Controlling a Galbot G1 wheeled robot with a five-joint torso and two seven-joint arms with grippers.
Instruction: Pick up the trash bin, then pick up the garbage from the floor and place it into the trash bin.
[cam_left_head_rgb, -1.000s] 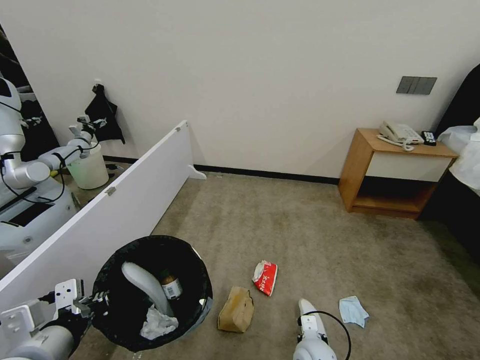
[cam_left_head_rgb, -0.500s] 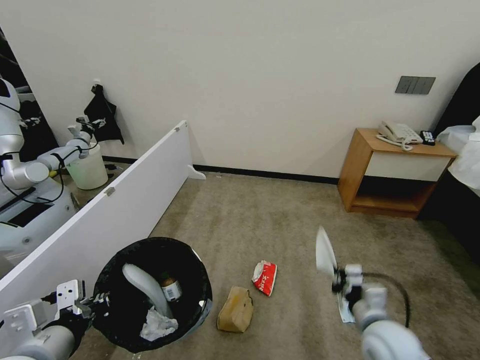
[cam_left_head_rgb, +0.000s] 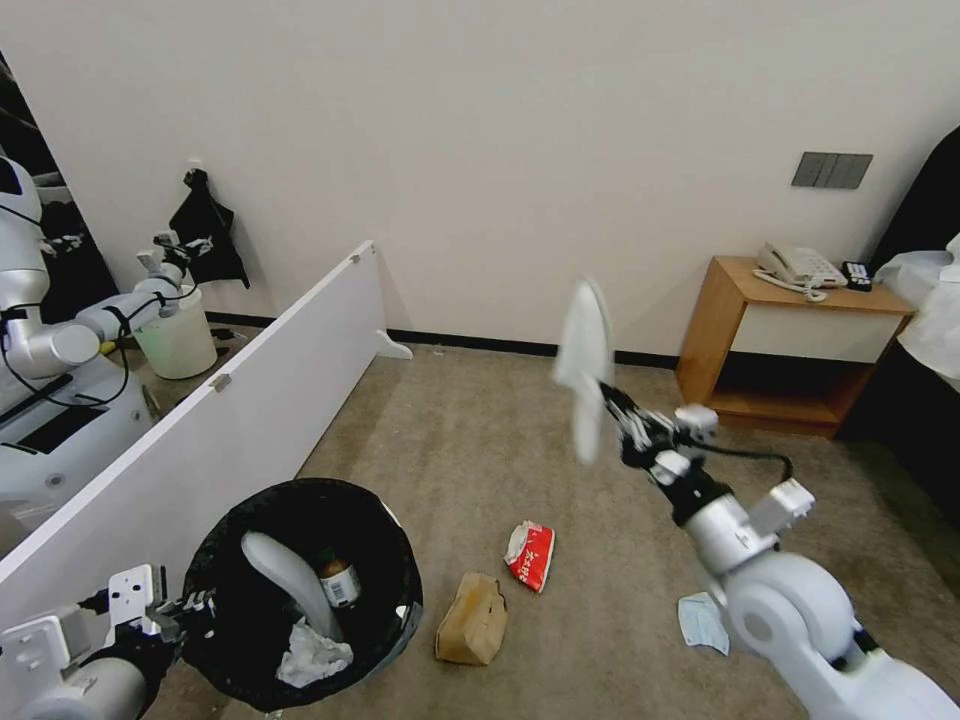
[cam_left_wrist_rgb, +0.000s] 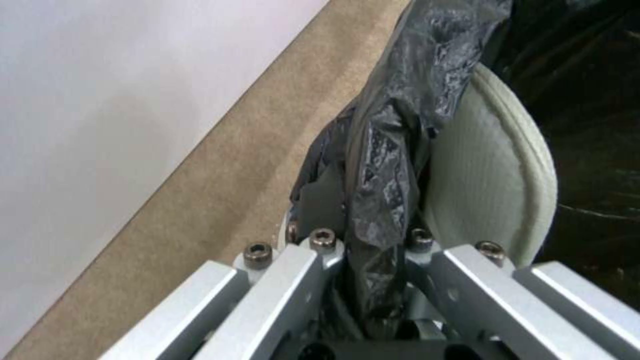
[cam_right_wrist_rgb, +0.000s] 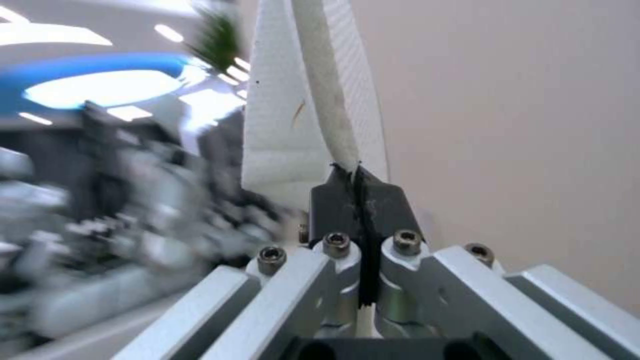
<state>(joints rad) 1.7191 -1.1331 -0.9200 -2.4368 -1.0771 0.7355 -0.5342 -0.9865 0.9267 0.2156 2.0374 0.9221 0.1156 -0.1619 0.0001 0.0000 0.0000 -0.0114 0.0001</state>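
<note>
Fingers of the left gripper (cam_left_head_rgb: 190, 607) pinch the trash bin (cam_left_head_rgb: 390, 545) rim; beyond them lie a slipper (cam_left_head_rgb: 285, 575), bottle (cam_left_head_rgb: 338, 582) and tissue (cam_left_head_rgb: 312, 655). Right gripper (cam_left_head_rgb: 618, 408) clamps another slipper (cam_left_head_rgb: 585, 365) aloft. Labels are unreadable.

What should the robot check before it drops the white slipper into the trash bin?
1. Right gripper pinching the white slipper firmly: ok, its jaws are shut on the slipper's edge.
2. Left gripper holding the trash bin: ok, clamped on the black bag at the rim.
3. Slipper over the bin's mouth: not ok, it hangs high and well to the right of the bin.
4. Room left in the bin: ok, the other slipper, a bottle and a tissue leave open space.
5. Floor cleared: not ok, the brown paper bag, red snack packet and pale-blue mask remain.
</note>
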